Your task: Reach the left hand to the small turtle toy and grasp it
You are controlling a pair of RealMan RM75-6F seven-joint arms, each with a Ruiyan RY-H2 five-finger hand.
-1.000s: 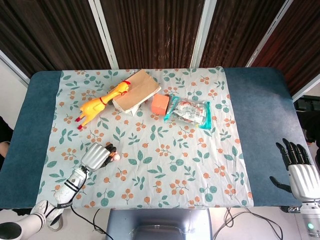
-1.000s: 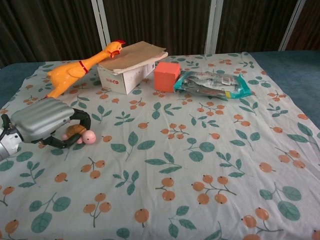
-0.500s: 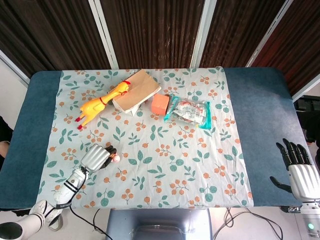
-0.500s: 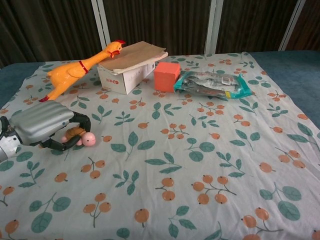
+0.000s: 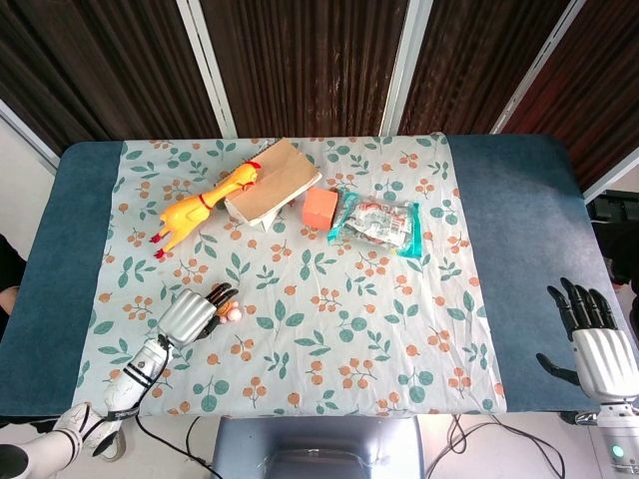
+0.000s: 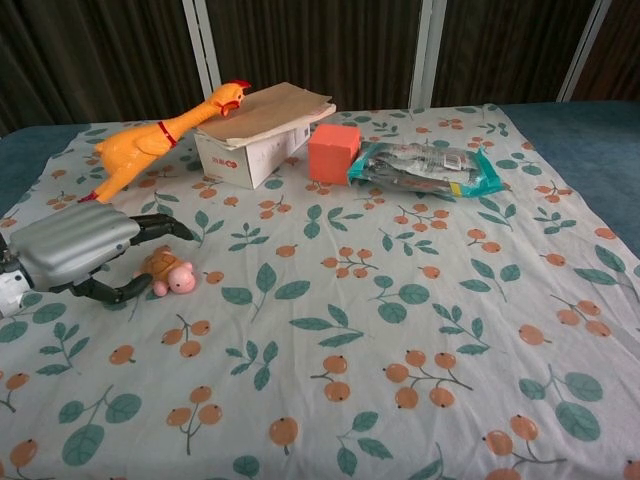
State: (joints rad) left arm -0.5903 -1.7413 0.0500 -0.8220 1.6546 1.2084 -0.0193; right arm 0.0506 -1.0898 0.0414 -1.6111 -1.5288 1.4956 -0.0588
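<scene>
Cardboard box (image 6: 255,135) upper left, lid shut, contents unseen. Turtle toy (image 6: 170,271) lies lower left on table (image 5: 514,249), just beside left hand (image 6: 75,248), fingers spread, unclasped. Only head view shows right hand (image 5: 594,344), empty, fingers spread.

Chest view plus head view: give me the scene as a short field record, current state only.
target: small turtle toy with tan shell and pink head, lying on the floral tablecloth
left hand: grey left hand, fingers spread around the turtle, not closed on it
right hand: right hand, open, at the table's right edge, holding nothing
behind turtle: yellow rubber chicken, head against the cardboard box
other items: orange cube, teal-edged plastic packet
grasp: released
</scene>
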